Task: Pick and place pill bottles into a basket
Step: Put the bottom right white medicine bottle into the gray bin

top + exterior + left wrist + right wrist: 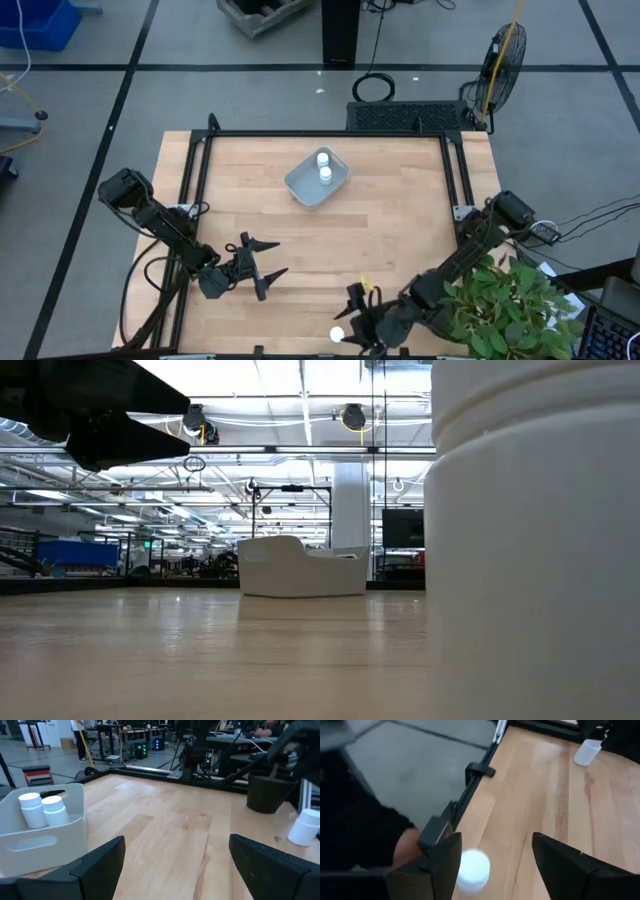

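Wooden table (400, 230), pale basket (316, 180) near its far middle with two pill bottles (323, 166) upright inside. Third bottle (338, 335) at near edge, between spread empty fingers of right gripper (358, 325). Left gripper (262, 270) wide open, empty, front-left.

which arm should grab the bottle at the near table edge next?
Right. The right gripper is open, right next to that pill bottle; its wrist view shows the bottle between the fingers. The left gripper is open but farther away.
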Robot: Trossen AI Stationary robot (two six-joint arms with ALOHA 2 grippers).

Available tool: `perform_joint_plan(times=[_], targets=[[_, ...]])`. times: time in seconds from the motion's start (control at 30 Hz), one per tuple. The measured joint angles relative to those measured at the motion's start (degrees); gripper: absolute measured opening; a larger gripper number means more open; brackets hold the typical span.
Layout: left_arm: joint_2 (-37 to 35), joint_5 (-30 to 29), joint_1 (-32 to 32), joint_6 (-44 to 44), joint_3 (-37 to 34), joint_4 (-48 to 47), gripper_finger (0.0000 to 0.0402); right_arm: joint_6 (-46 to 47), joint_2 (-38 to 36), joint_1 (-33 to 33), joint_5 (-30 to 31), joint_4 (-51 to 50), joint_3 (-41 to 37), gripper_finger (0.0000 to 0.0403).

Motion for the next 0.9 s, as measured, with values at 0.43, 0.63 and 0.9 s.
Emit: perform_joint_plan(times=[0.43,0.63,0.9], targets=[[0.0,-0.08,0.07,-0.19,0.0,-0.15,0.0363,2.75,5.06,-0.26,-1.49,1.09,0.0,0.0264],[0.0,-0.06,0.05,-0.26,0.0,-0.46,0.0363,3.53,6.03,-0.64,-1.66,2.32,-1.19,0.0266],[0.0,-0.04,0.25,-0.3,0.0,-0.46,0.0363,5.58,6.03,-1.31,-5.25,11.34,-6.11,0.0267]])
